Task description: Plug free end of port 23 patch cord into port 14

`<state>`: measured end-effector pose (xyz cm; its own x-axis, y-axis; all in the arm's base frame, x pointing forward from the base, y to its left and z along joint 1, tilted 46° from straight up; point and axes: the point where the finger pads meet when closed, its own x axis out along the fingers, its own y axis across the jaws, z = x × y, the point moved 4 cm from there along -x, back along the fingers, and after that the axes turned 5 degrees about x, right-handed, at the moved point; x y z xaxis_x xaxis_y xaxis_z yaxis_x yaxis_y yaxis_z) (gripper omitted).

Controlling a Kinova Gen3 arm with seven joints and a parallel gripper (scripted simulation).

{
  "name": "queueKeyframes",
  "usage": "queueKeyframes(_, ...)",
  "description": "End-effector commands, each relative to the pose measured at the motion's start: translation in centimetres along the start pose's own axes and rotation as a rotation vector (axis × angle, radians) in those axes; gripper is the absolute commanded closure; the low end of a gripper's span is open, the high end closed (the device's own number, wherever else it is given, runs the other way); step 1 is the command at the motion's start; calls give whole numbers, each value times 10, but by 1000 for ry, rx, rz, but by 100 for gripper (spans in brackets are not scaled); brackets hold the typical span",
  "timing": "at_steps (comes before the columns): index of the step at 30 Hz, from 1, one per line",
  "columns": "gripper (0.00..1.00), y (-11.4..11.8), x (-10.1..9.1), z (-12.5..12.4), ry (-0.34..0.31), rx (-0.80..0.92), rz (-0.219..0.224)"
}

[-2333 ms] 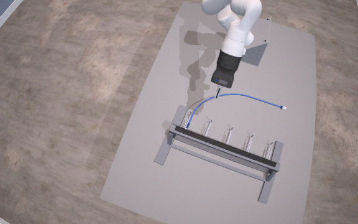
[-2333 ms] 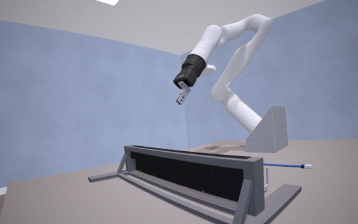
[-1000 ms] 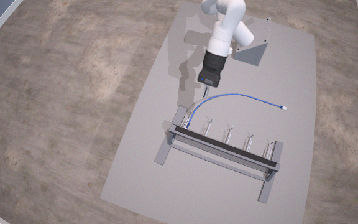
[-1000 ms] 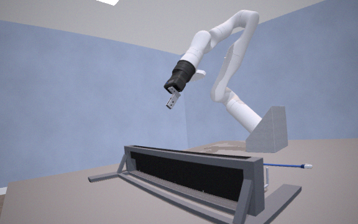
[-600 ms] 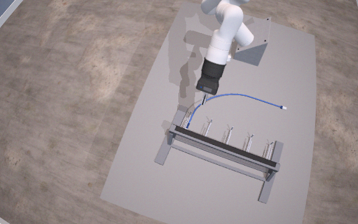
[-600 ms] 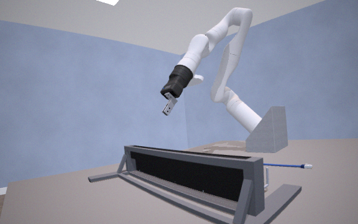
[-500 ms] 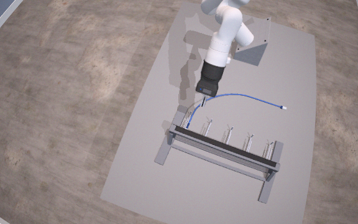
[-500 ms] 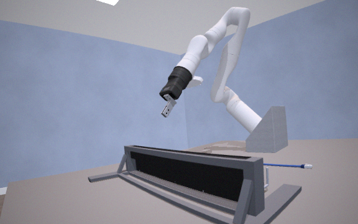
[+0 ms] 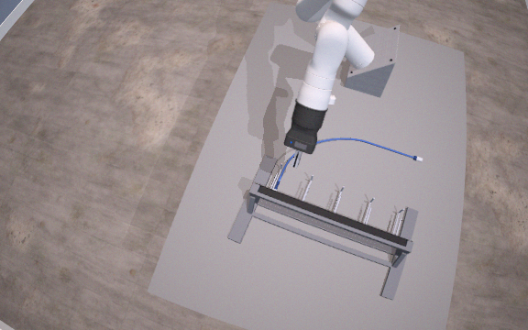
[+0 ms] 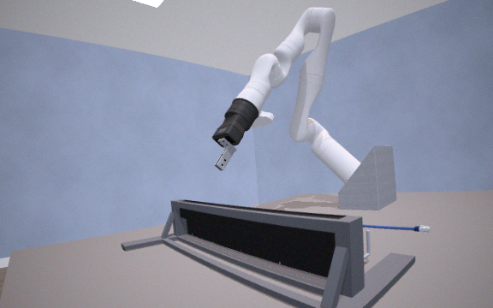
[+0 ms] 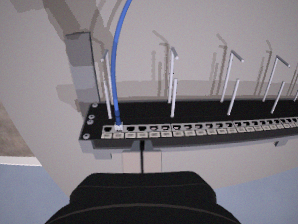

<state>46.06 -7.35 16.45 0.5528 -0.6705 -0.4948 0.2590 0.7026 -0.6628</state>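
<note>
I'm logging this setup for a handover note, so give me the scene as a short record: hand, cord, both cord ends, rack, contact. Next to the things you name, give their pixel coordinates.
hand: shut on nothing (image 9: 296, 159) (image 10: 220, 168) (image 11: 142, 172), raised above the rack in the exterior view
cord: blue (image 9: 356, 138) (image 10: 389, 227) (image 11: 114, 55), curving across the table side where the arm stands
plugged end: seated in a jack near one end of the panel (image 11: 118, 127)
free end: clear plug (image 9: 419, 159) (image 10: 424, 228), away from the panel
rack: upright on its feet (image 9: 241, 225) (image 10: 392, 265) (image 11: 82, 65)
hand on cord or rack: no

no legible text, number plates (image 11: 155, 135) too small to read
</note>
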Motion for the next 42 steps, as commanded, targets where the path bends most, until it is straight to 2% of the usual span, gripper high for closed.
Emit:
queueKeyframes(1,100,-2,10,-1,3,-8,-7)
queueKeyframes(3,100,-2,10,-1,3,-8,-7)
queueKeyframes(18,100,-2,49,0,1,-6,-5)
queueKeyframes(28,100,-2,57,0,1,-6,-5)
queueKeyframes(42,100,-2,58,-2,4,-7,-3)
